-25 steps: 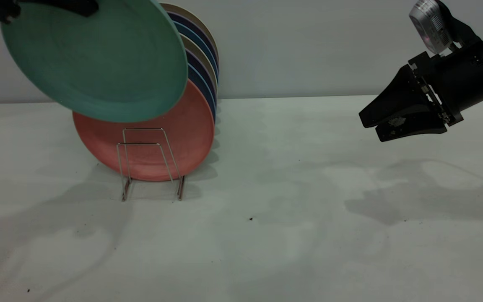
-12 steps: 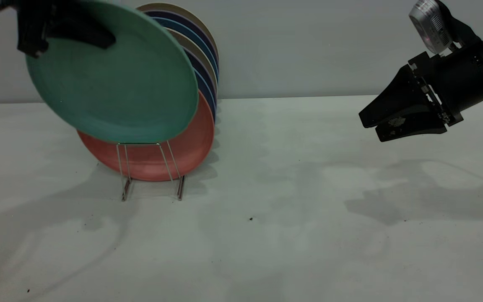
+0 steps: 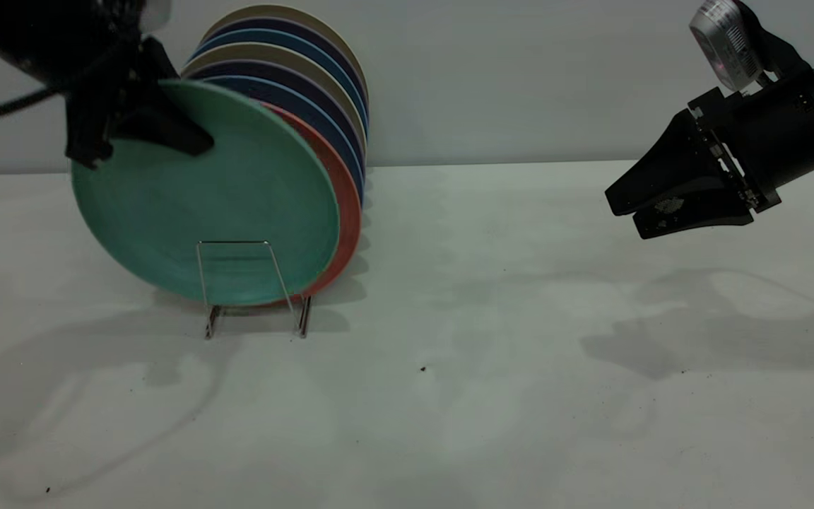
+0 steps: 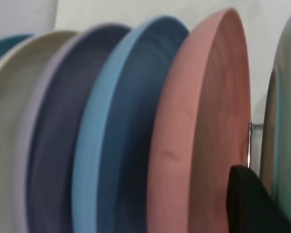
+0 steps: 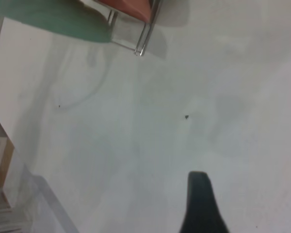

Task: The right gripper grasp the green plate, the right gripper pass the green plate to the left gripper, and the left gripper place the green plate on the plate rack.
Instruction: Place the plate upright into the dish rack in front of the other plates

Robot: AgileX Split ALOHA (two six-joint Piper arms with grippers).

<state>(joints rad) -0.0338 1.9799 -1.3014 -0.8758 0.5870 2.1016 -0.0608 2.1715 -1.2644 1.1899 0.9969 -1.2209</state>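
At far left the left gripper [image 3: 140, 121] pinches the upper-left rim of the green plate [image 3: 216, 205], its jaws closed on that rim with one finger lying dark across the plate's face; the plate stands nearly upright, leaning a little back toward the stack, its lower edge down in the plate rack [image 3: 251, 283] behind the front wire loop. Just behind it, close or touching, stands the salmon plate [image 3: 345, 205], and behind that the blue and cream plates [image 3: 322, 78]; in the left wrist view the green plate [image 4: 286, 121] and the salmon plate [image 4: 203, 136] show only a narrow gap with a rack wire between. So the grip sits above the seat, and I judge the way out to be up and left, away from the stack. Well apart at far right the right gripper [image 3: 633, 212] hangs idle over bare table [image 3: 485, 396], jaws mostly open, holding nothing.
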